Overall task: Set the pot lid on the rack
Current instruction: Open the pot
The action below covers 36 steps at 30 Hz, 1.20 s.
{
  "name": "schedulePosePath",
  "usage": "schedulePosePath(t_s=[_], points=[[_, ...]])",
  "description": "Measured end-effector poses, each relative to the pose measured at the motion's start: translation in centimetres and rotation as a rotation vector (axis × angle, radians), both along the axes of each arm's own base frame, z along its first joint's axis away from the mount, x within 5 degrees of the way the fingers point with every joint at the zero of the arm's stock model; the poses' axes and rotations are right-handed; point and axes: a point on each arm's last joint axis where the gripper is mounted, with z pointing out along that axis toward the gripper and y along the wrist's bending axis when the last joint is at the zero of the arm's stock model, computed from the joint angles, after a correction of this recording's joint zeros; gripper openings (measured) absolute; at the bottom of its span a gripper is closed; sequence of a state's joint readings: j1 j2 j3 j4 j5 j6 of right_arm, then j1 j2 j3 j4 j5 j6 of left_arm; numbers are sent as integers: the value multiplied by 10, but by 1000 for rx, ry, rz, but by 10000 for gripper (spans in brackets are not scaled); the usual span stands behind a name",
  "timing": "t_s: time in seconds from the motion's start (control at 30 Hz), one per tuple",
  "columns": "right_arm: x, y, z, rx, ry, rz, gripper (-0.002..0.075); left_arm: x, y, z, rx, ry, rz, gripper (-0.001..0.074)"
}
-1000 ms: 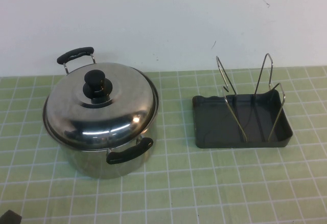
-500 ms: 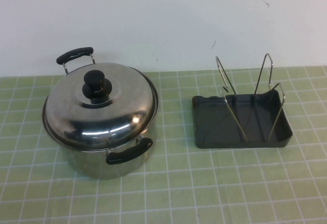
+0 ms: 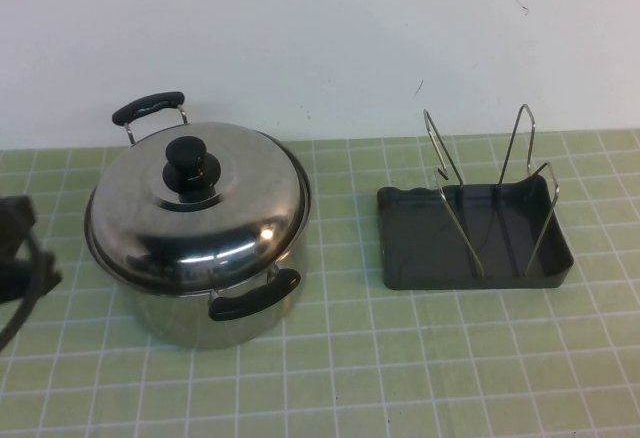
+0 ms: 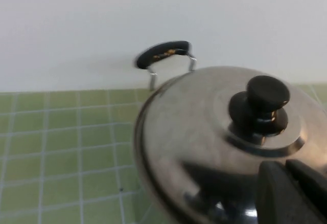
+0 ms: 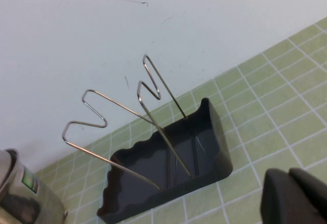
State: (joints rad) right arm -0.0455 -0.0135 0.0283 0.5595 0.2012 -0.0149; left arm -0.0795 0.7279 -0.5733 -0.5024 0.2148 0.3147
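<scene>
Two grippers, you see: left gripper (image 4: 294, 193) beside lid (image 3: 195, 208) sitting on pot (image 3: 215, 313); right gripper (image 5: 296, 196) near rack (image 3: 470, 238); finger state unclear.

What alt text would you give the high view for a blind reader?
A pot lid with a black knob sits on a steel pot at left; the rack stands apart at right. The left gripper enters at the left edge; the right gripper is out of view.

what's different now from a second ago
The left arm has come into the high view at the left edge, beside the pot; its left gripper nears the pot lid. Nothing grasped. Lid, pot and rack unmoved; right gripper out of the high view.
</scene>
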Motion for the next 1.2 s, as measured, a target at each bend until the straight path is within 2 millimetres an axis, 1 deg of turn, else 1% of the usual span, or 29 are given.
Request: schedulePosePath(t_s=[0.07, 0.13, 0.2, 0.27, 0.3, 0.37, 0.43, 0.47, 0.53, 0.57, 0.67, 0.77, 0.83, 0.97, 1.2], points=[[0, 0, 0, -24, -2, 4, -1, 28, -11, 8, 58, 37, -73, -3], [0, 0, 0, -38, -3, 7, -1, 51, -29, 13, 126, 49, -168, 0], [0, 0, 0, -47, -4, 8, -1, 65, -43, 17, 170, 39, -228, 25], [0, 0, 0, -51, -4, 9, -1, 77, -54, 22, 194, 5, -253, 83], [0, 0, 0, -53, -4, 9, -1, 81, -58, 25, 196, -18, -256, 136], [0, 0, 0, -55, -4, 9, -1, 89, -63, 30, 197, -57, -247, 270], [0, 0, 0, -59, -5, 10, -1, 98, -67, 29, 183, -70, -232, 454], [0, 0, 0, -67, -6, 11, -1, 104, -69, 24, 173, -62, -222, 548], [0, 0, 0, -76, -6, 13, -1, 114, -72, 15, 158, -41, -204, 627], [0, 0, 0, -78, -6, 13, -1, 119, -74, 8, 149, -24, -193, 650], [0, 0, 0, -92, -8, 15, -1, 133, -77, -10, 147, 22, -174, 679], [0, 0, 0, -99, -8, 16, -1, 144, -78, -24, 155, 40, -149, 673], [0, 0, 0, -103, -9, 17, -1, 150, -79, -30, 160, 42, -134, 654], [0, 0, 0, -110, -9, 18, -1, 156, -79, -38, 159, 44, -112, 605], [0, 0, 0, -122, -10, 20, -1, 159, -83, -53, 148, 129, -137, 510]])
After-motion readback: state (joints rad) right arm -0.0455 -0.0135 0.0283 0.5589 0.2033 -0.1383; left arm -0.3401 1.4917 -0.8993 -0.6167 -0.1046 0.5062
